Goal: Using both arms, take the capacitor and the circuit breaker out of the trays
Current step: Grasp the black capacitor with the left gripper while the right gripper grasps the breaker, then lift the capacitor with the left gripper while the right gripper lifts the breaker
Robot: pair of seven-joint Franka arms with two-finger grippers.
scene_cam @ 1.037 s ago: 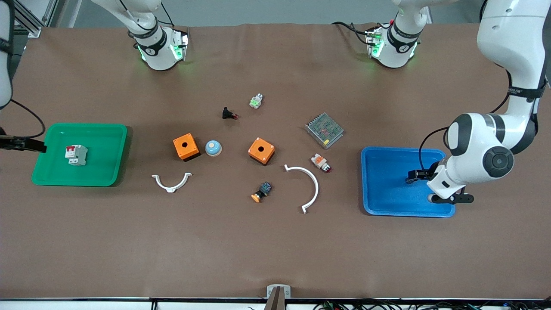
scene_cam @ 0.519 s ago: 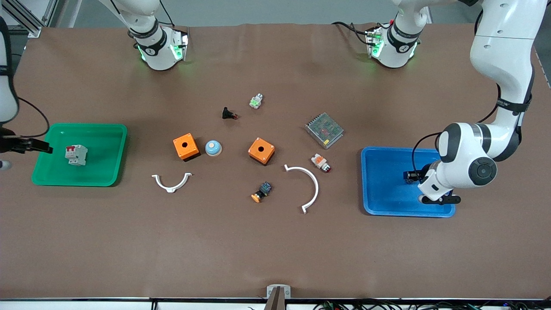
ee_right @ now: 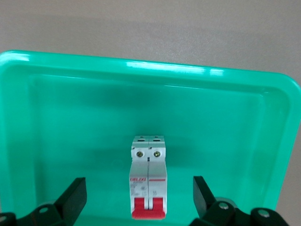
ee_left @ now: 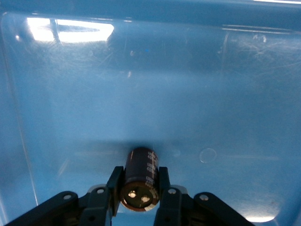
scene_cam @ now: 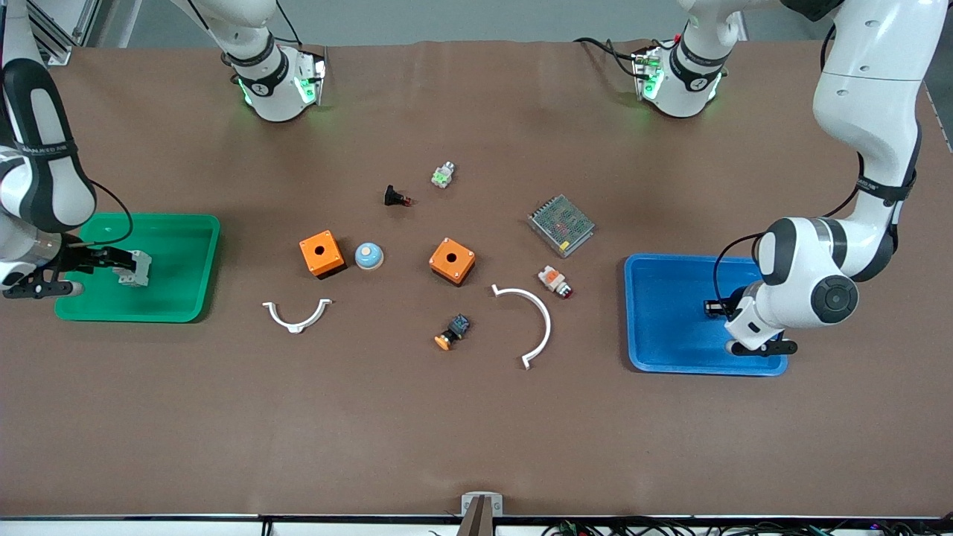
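The capacitor (ee_left: 141, 165), a dark cylinder with a silvery end, is clamped between the fingers of my left gripper (ee_left: 139, 182), low over the floor of the blue tray (ee_left: 141, 84). In the front view the left gripper (scene_cam: 716, 307) is in the blue tray (scene_cam: 663, 283) and hides the capacitor. The breaker (ee_right: 148, 176), white with red levers, lies in the green tray (ee_right: 70, 103). My right gripper (ee_right: 138, 200) is open, its fingers wide on both sides of the breaker without touching it. In the front view the right gripper (scene_cam: 112, 260) partly covers the breaker (scene_cam: 140, 269) in the green tray (scene_cam: 179, 238).
Between the trays lie two orange boxes (scene_cam: 322, 254) (scene_cam: 452, 260), a blue dome button (scene_cam: 368, 256), two white curved pieces (scene_cam: 296, 316) (scene_cam: 532, 320), a metal mesh box (scene_cam: 561, 225) and several small button parts (scene_cam: 394, 196) (scene_cam: 555, 281) (scene_cam: 453, 332).
My right gripper has moved from outside the green tray's edge in over the tray and now straddles the breaker. My left gripper has shifted a little within the blue tray, and has closed on the capacitor.
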